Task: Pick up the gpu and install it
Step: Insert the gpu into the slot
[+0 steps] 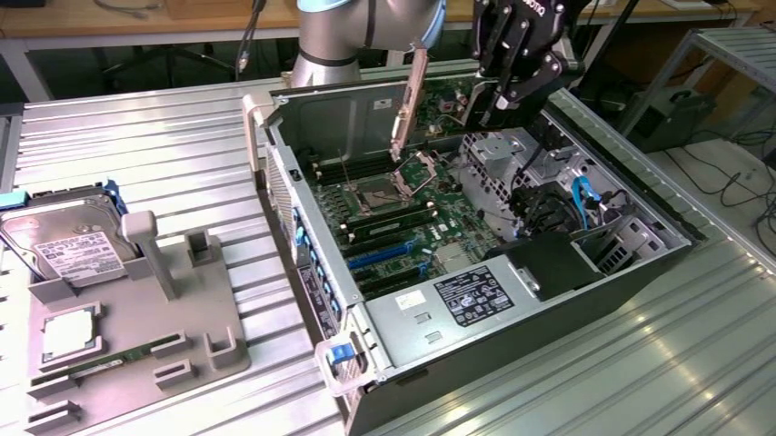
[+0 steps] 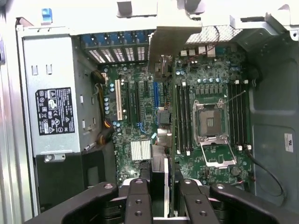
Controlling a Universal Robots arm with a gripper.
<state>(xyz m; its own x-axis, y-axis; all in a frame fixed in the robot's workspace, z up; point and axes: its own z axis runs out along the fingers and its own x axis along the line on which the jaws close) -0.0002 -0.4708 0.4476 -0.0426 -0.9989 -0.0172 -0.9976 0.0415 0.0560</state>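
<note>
Claw held gpu over the open case

Its fingers were nearly closed, clamped on the gpu's near end with only its thickness between them. The gpu hung edge-down and clear of the board, seated in no slot, its pale bracket pointing to the case's slotted rear wall. That attitude probably served to line the connector edge with a slot and the bracket with the rear openings. The case lay on its side on the desk, cover off, seemingly so that the board faced up to the claw. A power supply filled the case's corner beside the rear wall. Near the desk's edge at the exterior view's left, well apart from the case, a grey tray carried a drive.
</note>
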